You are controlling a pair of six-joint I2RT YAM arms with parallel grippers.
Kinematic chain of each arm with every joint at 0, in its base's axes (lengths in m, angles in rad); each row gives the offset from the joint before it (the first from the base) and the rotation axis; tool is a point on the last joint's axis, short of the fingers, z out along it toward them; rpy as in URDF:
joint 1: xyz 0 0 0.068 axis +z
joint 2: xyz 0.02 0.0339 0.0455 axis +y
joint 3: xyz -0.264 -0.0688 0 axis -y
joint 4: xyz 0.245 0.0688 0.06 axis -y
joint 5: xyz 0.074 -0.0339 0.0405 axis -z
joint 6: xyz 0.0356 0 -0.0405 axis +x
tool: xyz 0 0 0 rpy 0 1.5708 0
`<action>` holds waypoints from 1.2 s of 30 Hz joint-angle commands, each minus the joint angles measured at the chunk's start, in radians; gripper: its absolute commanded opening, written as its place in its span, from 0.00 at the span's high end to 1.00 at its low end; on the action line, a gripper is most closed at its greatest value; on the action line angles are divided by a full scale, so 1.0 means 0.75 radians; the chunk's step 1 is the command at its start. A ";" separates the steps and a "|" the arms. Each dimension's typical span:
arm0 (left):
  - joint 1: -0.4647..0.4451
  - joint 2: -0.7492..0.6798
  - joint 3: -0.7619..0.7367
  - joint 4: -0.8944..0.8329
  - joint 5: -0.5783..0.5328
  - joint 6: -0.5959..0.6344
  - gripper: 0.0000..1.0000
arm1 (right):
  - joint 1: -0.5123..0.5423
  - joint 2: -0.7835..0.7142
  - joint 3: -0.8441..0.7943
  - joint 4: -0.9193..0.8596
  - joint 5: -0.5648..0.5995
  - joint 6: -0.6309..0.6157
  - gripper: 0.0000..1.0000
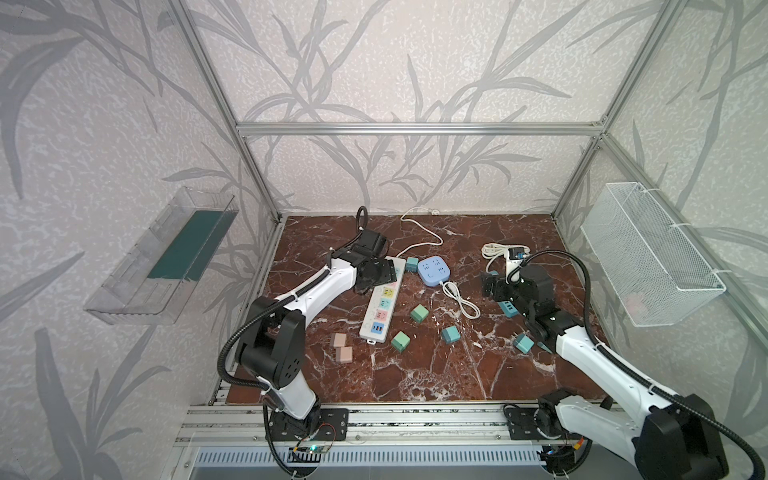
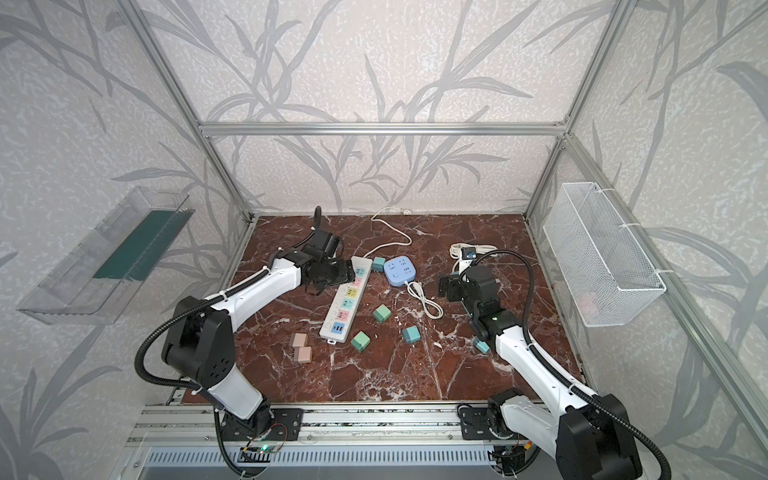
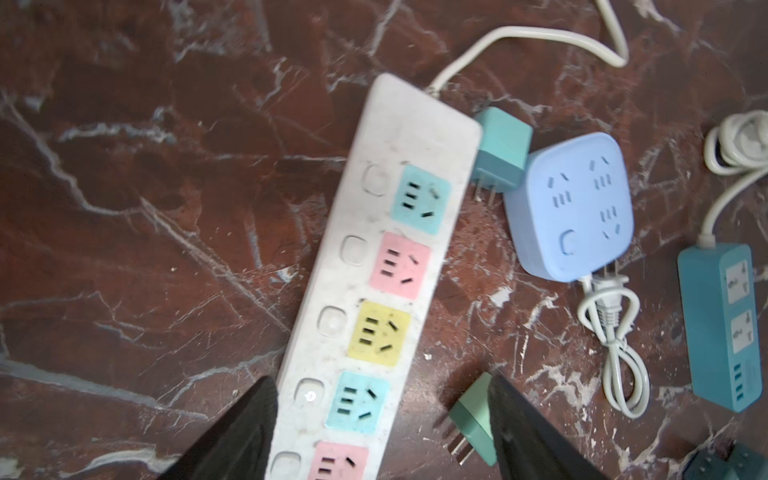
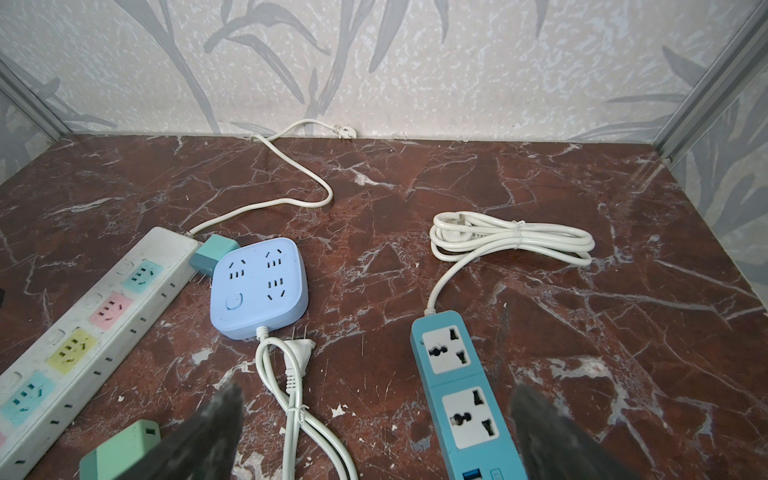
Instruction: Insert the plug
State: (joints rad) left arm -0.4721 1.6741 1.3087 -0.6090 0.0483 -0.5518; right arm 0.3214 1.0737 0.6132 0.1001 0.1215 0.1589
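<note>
Green plug (image 3: pixel 471 419) beside left claw (image 3: pixel 380 384)

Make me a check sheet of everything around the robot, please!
Surface: red marble table, white veins.
Job's things: white power strip, visible sockets empty; green plug loose nearby.
Clutter: blue socket hub, teal strip, pink plugs.
Grippers: left gripper over white power strip, right gripper over teal strip; jaws open, empty.
Cables: hub cord coiled loose.
Surroundings: wire basket, clear tray on walls.

counter (image 1: pixel 415 374): red-brown marble, white veins | long power strip (image 3: pixel 399 137): white, teal-pink-yellow sockets | square socket block (image 3: pixel 582 232): pale blue | wall (image 1: pixel 415 62): grey leaf print
</note>
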 commanded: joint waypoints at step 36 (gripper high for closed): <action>-0.029 0.652 0.713 -0.561 -0.146 0.720 0.01 | -0.062 -0.034 0.040 -0.092 0.026 0.126 0.01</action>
State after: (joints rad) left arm -0.4847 2.1250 1.8225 -0.9470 -0.1101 -0.0372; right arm 0.2775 1.0782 0.6220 0.0338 0.1371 0.2436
